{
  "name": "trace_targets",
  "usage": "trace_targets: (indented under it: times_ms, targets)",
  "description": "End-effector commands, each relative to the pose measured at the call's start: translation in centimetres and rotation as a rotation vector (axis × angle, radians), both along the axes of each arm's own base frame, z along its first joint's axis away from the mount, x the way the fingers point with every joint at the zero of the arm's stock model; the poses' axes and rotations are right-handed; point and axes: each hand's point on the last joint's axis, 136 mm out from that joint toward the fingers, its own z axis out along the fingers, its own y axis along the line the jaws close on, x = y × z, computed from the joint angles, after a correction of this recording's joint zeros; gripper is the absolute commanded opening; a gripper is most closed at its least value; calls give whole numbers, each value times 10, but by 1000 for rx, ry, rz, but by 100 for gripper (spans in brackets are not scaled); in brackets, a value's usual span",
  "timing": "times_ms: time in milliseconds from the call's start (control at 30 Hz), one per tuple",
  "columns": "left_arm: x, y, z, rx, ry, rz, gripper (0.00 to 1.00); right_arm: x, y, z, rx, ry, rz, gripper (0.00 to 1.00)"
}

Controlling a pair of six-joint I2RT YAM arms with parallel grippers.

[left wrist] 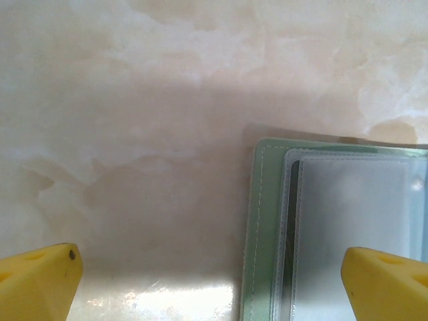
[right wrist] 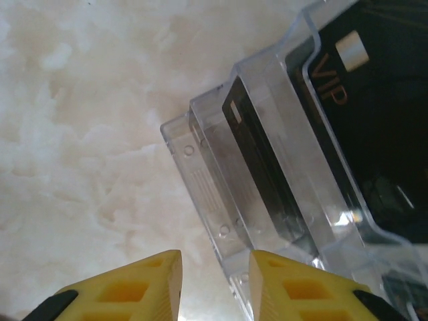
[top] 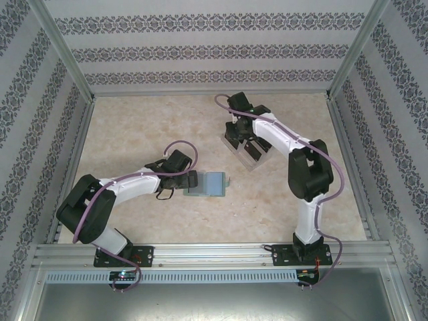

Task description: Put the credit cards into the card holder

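– In the clear tray (right wrist: 200,180), past the middle of the table (top: 134,134) toward the far edge and a bit right, the credit cards (right wrist: 374,134) sit black and glossy, and one stands on edge in a front slot. What bugs me is that the right gripper (right wrist: 214,287) is at the tray's left corner, not over a card. If it closes there, I reckon it pinches plastic wall and drags or tips the whole tray.

– Yeah, and those cards look thin and slick, so it's easy to grab two or let one slide out. Its jaws stand at a slim gap, not pressed together. There's nothing between them that I can see, with the tray corner just beside one finger. The card holder (left wrist: 267,227) lies open near the table's middle, toward the near edge, sleeves up. The left gripper (left wrist: 214,287) is spread wide and holds nothing. One fingertip (left wrist: 384,281) is over a sleeve; touching or not, can't tell. If nothing pins the holder, it'll probably skate when a card gets pushed in.
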Motion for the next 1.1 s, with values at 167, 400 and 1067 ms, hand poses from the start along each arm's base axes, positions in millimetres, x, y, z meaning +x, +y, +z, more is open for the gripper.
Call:
trace_targets:
  times_ms: [167,400,1067]
  targets:
    - [-4,4,6,10,-3,6,100,20,-1,-21,-177,12,63,34]
    - [-4,3,7,2,-5,9,100,29,4,-32,-247,17,101,34]
    - [-4,4,12,-13,-21,20,100,27,12,-36,-219,54,139,12]
